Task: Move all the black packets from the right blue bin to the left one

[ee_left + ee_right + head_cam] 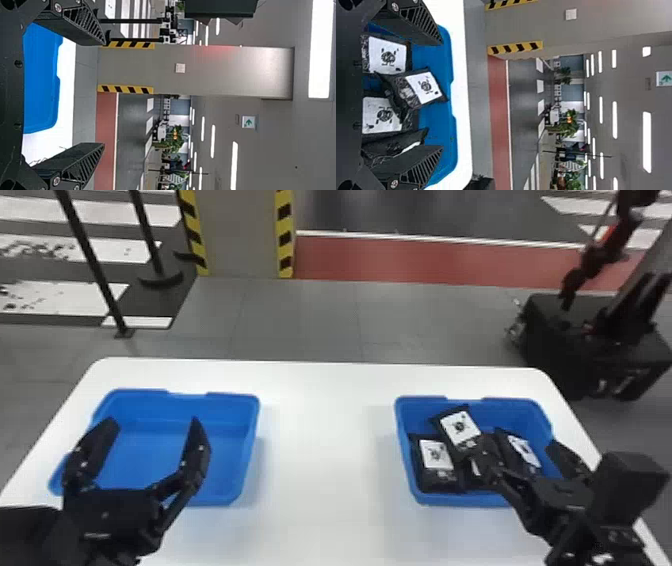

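My left gripper is open over the left blue bin, which has nothing in it. In the left wrist view the open left gripper has the blue bin showing between its fingers. The right gripper stands open above the right blue bin. Several black packets with white labels lie in that bin: one flat at its left, a tilted one on top, another further right. In the right wrist view the top packet lies between the spread fingers of the right gripper, held by neither.
Both bins stand on a white table, with a wide gap of tabletop between them. Beyond the table's far right corner is a dark machine on the floor. A pillar with yellow-black edging rises behind the table.
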You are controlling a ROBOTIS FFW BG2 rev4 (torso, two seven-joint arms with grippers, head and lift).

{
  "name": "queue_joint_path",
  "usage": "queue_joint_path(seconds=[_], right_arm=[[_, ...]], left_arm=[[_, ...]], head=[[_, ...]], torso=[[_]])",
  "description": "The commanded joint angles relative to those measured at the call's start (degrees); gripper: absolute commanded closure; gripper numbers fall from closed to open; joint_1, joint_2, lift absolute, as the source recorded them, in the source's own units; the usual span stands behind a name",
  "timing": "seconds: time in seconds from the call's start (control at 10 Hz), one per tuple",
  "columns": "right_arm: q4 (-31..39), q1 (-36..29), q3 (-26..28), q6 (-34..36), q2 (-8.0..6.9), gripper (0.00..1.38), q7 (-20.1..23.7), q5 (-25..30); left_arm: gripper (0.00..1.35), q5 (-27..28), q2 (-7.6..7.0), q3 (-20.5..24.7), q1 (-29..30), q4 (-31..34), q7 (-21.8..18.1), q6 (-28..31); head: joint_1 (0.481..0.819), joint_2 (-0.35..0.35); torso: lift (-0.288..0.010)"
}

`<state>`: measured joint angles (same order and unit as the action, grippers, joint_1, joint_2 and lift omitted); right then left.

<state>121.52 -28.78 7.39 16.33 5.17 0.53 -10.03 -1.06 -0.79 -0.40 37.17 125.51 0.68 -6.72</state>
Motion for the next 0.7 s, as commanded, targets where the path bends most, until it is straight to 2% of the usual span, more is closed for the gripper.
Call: queue_joint_path(seconds=[0.0, 0.2, 0.6], right_arm=[[-4.2, 3.7, 0.3, 2.5, 0.81, 0.1, 0.1, -1.0], [-7.0, 8.5, 0.3, 8.3, 1.69, 0.1, 1.4, -1.0], [-12.0, 15.4, 0.3, 18.0, 2.31, 0.1, 2.0, -1.1]], left_arm=[[0.12, -0.3, 0.0, 0.1, 0.2, 0.0, 0.0, 0.0], [0.12, -0.5, 0.0, 0.1, 0.1, -0.3, 0.0, -0.3], [0.12, -0.8, 0.0, 0.1, 0.2, -0.4, 0.0, -0.6]], head=[[0.695, -0.085], [0.695, -0.095], [0.695, -0.095]], torso=[[-0.11], [-0.11], [-0.11]])
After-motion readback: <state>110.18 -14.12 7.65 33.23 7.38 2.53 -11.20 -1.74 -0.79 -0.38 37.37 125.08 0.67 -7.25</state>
